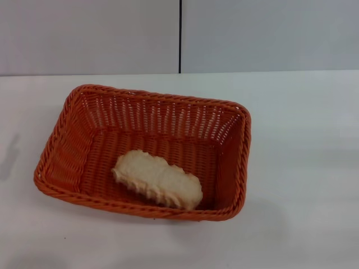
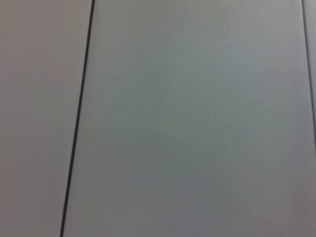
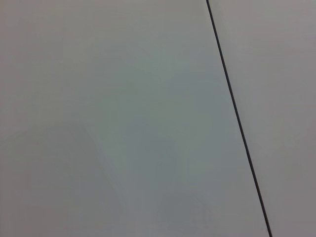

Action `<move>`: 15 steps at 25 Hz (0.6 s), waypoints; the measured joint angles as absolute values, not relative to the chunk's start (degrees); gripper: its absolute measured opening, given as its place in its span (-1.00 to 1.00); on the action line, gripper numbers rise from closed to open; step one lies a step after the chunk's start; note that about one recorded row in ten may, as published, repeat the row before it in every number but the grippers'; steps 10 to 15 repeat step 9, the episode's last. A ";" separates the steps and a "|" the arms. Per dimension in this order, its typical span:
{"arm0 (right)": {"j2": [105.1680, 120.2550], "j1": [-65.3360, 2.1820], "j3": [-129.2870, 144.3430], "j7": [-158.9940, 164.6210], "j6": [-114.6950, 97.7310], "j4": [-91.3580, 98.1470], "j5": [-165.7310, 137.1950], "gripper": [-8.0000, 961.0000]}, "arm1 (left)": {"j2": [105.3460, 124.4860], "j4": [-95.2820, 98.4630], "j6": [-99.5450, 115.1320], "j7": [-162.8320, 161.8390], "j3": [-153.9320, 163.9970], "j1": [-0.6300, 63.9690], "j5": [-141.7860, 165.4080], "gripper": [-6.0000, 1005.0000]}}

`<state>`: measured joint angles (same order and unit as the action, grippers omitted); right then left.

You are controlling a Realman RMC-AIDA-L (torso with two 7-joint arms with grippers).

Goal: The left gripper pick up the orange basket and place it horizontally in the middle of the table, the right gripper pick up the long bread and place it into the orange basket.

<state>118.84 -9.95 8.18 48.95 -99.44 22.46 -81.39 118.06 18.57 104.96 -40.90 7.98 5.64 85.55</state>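
The orange basket (image 1: 84, 134) stands in the middle of the white table (image 1: 303, 140) in the head view, its long side running left to right. Inside it, toward the near wall, lies the long bread (image 1: 158, 178) with its pale cream bumpy side up. Neither the left gripper nor the right gripper shows in any view. Both wrist views hold only a plain grey wall panel (image 2: 197, 118) crossed by a thin dark seam (image 3: 237, 118).
A grey wall (image 1: 90, 33) with a vertical dark seam (image 1: 180, 33) rises behind the table's far edge. A faint shadow (image 1: 10, 157) falls on the tabletop at the far left.
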 joint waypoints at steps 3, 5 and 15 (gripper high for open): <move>118.84 -10.03 8.21 48.92 -99.38 22.31 -81.39 -0.99 | 118.13 17.62 104.96 -39.91 7.28 5.52 85.54 0.08; 118.84 -10.21 8.22 48.87 -99.06 22.20 -81.38 -0.99 | 118.16 16.95 104.96 -39.88 7.21 5.51 85.52 0.08; 118.80 -10.66 8.22 48.86 -98.99 21.90 -81.38 -0.99 | 118.20 15.70 104.96 -39.80 7.14 5.41 85.54 0.08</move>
